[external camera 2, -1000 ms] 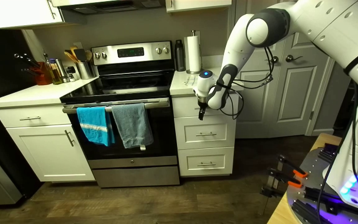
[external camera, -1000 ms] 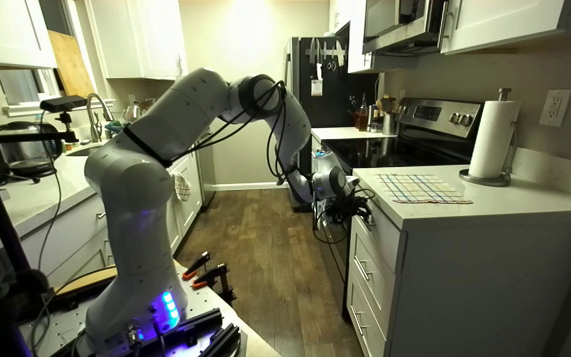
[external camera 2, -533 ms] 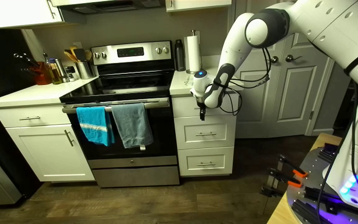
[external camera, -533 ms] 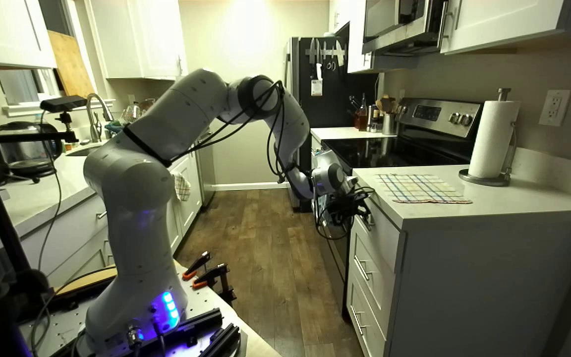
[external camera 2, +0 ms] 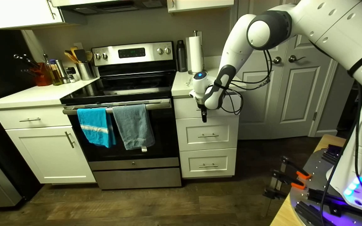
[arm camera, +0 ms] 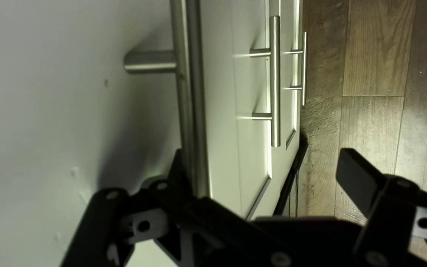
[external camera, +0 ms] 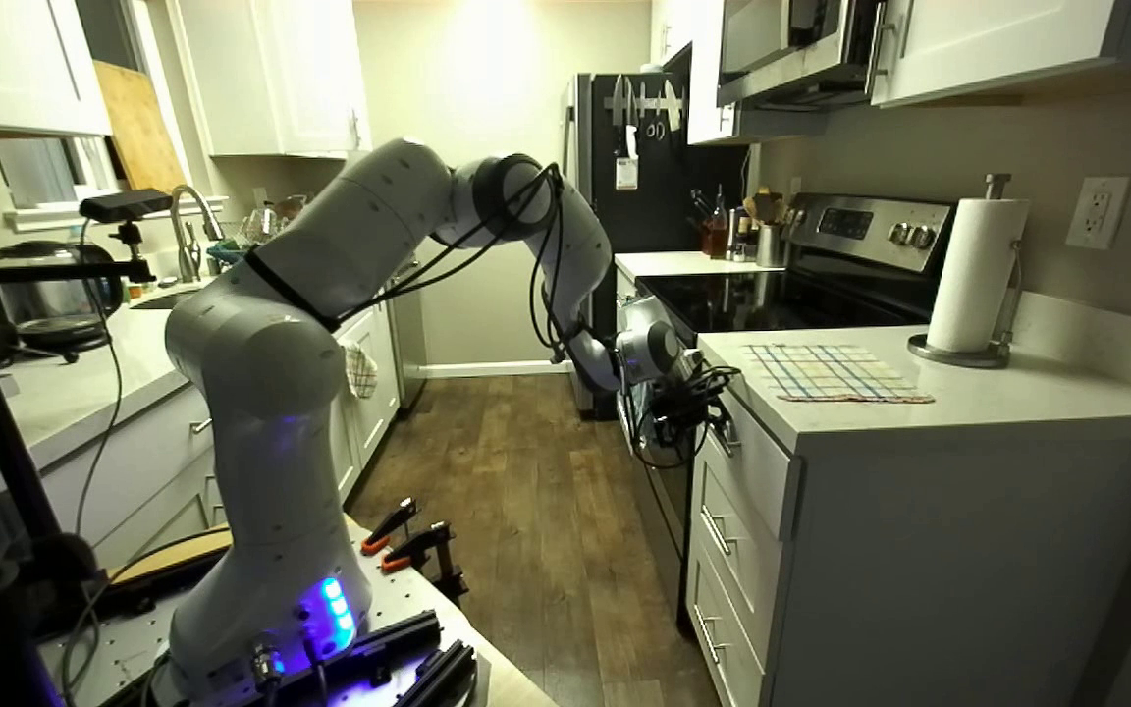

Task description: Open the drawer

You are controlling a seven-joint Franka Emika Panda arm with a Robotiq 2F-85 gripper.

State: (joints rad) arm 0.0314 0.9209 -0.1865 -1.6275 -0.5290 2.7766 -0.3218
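White and apparently closed, the drawer (external camera 2: 185, 107) sits topmost beneath the counter (external camera 2: 181, 86); the gripper (arm camera: 263, 165) stands spread, one finger (arm camera: 175, 172) behind the handle (arm camera: 188, 92); reaching looks done, pulling remains.

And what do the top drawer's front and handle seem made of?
The drawer front looks like painted wood or laminate, going by its flat white face and soft sheen. The handle is probably brushed metal, perhaps steel: grey with lengthwise highlights.

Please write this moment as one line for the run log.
top drawer: closed | pincer: open | drawer handle: seemingly between the jaws | contact: unclear | opening: not yet done
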